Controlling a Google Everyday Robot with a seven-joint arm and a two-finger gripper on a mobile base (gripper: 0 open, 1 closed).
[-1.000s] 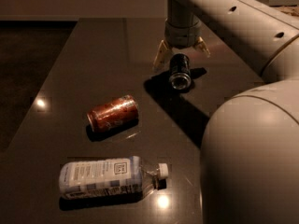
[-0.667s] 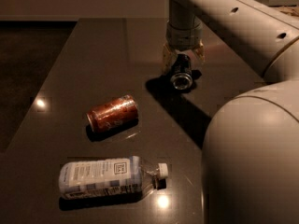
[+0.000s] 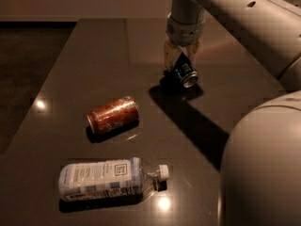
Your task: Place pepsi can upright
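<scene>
Pepsi can (image 3: 185, 73): held tilted between the fingers (image 3: 170, 55) of the gripper (image 3: 181, 62), low over the dark table (image 3: 94, 55).

Hidden or unclear: the can's upper end is covered by the fingers, only its silver lower end and part of the blue side show, and whether it touches the table cannot be told. The near finger is plain, the far one mostly lost behind the can. The pale arm (image 3: 244, 22) is cut off at the top and right edges, and a large rounded robot part (image 3: 263, 168) blocks the lower right corner. The arm comes down from above, wrist near vertical, fingers pointing down and pinching the can. An orange-red can (image 3: 113, 114) lies on its side well apart from the fingers, nearer the camera and to the left. A clear bottle (image 3: 106, 178) lies on its side farther still the same way.
</scene>
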